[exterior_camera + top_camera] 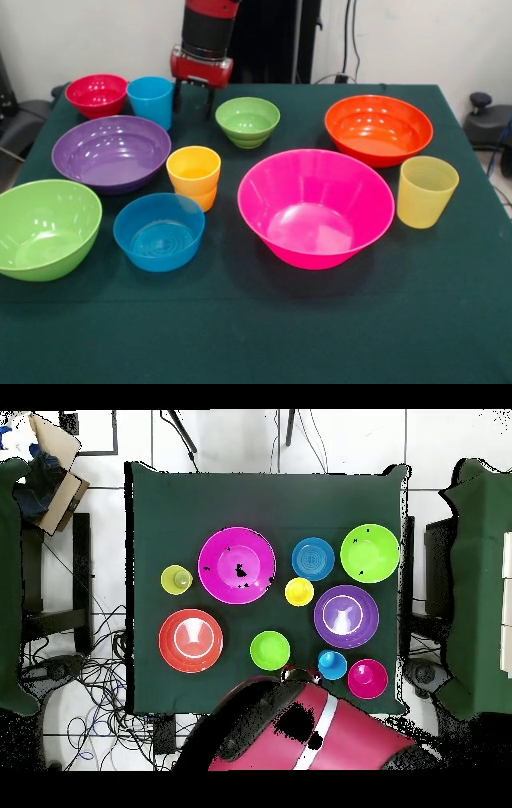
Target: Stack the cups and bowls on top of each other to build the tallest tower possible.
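Observation:
Every cup and bowl stands alone and upright on the green cloth; no tower is in view. Along the far side are the red bowl (96,94), sky blue cup (150,100), small green bowl (247,120) and orange bowl (378,128). Nearer are the purple bowl (112,152), orange-yellow cup (194,176), big pink bowl (315,206), pale yellow cup (426,190), mid blue bowl (158,230) and lime green bowl (44,228). My gripper (194,100) hangs open and empty at the far edge, between the sky blue cup and the small green bowl.
In the overhead view the red arm (310,734) covers the table's bottom edge beside the small green bowl (270,650) and sky blue cup (332,664). Chairs stand at both sides of the table, and cables lie on the floor.

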Controlling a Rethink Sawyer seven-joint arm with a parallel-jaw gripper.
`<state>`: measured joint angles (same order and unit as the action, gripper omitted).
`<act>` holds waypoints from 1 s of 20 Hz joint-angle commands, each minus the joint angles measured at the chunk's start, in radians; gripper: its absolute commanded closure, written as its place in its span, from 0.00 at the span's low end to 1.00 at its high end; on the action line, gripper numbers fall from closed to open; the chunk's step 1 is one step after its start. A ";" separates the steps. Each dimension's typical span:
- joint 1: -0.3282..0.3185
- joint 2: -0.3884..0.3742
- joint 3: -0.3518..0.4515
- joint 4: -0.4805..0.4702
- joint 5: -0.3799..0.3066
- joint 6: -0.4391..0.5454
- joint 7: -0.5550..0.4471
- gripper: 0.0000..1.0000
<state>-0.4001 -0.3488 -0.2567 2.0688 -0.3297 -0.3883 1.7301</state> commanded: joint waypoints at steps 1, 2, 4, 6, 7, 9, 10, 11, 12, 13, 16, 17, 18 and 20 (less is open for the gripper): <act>0.042 -0.039 0.083 -0.019 -0.019 0.091 0.114 0.00; 0.044 -0.041 0.087 -0.020 -0.023 0.092 0.111 0.00; 0.056 -0.051 0.096 -0.028 -0.018 0.104 0.107 0.00; 0.064 -0.050 0.096 -0.031 -0.014 0.100 0.109 0.00; 0.068 -0.050 0.095 -0.033 -0.012 0.098 0.110 0.00; 0.078 -0.036 0.120 -0.070 -0.005 0.103 0.105 0.00; 0.080 -0.037 0.123 -0.079 -0.004 0.113 0.102 0.00; 0.086 -0.041 0.119 -0.084 -0.001 0.122 0.097 0.00; 0.092 -0.048 0.113 -0.088 0.002 0.132 0.093 0.00; 0.098 -0.055 0.107 -0.091 0.005 0.142 0.088 0.00; 0.111 -0.069 0.095 -0.093 0.005 0.157 0.082 0.00; 0.115 -0.068 0.092 -0.096 0.004 0.157 0.081 0.00; 0.124 -0.063 0.083 -0.099 0.008 0.152 0.081 0.00; 0.145 -0.049 0.060 -0.111 0.018 0.141 0.080 0.00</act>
<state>-0.3099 -0.4200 -0.2573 2.0705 -0.3299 -0.3628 1.7301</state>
